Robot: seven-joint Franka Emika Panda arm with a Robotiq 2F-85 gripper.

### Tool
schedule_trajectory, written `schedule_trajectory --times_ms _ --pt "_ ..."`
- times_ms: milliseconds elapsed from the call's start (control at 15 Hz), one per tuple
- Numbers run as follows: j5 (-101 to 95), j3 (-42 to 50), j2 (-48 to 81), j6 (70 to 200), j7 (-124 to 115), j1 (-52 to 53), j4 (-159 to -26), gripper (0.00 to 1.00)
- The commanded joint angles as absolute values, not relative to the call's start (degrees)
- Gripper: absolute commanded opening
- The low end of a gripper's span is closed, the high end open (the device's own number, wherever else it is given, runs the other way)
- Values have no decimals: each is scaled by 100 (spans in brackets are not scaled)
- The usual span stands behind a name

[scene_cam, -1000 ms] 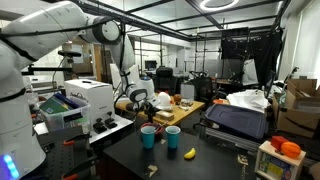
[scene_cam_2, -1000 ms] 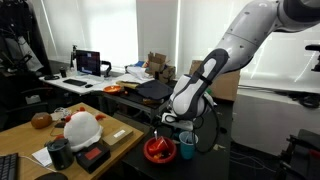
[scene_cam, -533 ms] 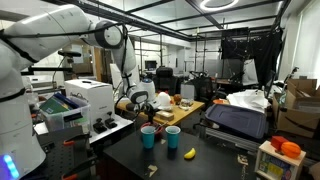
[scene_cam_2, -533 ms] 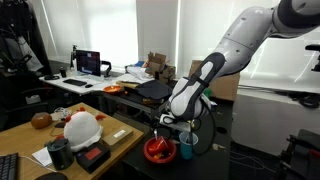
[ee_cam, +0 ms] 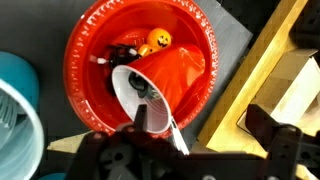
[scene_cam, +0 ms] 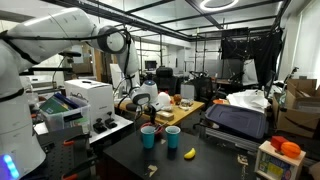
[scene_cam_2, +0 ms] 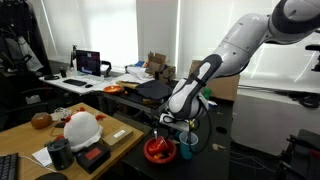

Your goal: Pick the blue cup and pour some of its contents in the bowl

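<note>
Up high, the arm (scene_cam: pixel 85 28) has swung its elbow a bit to one side since a moment ago. The tool (scene_cam_2: pixel 168 125) has hardly moved. It hangs over the bowl (scene_cam_2: pixel 148 153), not touching it. Its jaws are wide open and hold nothing.

In the wrist view the red bowl (ee_cam: pixel 75 70) fills about a third of the picture. A red cup (ee_cam: pixel 170 75) lies on its side in it, with its white inside facing the camera. A small orange ball (ee_cam: pixel 157 40) with a face lies in the bowl too, near the far rim.

A blue cup (scene_cam: pixel 148 137) stands upright on the dark desk (scene_cam: pixel 215 162). A twin cup (scene_cam: pixel 172 136) stands just beside it. Neither is in the tool. In an exterior view only one blue cup (scene_cam_2: pixel 187 147) shows, just beside the bowl, and I cannot tell which of the two it is. In the wrist view blue (ee_cam: pixel 14 78) peeks in at the left edge, close to the bowl.

A banana (scene_cam: pixel 190 153) lies on the desk near the cups.
</note>
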State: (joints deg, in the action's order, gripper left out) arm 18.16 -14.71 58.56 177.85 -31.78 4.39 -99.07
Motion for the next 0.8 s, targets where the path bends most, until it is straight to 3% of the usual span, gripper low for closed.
schedule_trajectory --times_ms 0,67,133,200,733 --pt "2068 -1703 6018 17872 -2694 254 -9733 100" --pt "2096 -1726 6041 17858 -2636 229 -9707 100" --pt "2120 -1748 6063 17850 -2577 205 -9683 75" --pt "2134 -1779 6079 17851 -2511 171 -9670 74" --pt "2155 -1911 6169 17814 -2395 30 -9556 14"
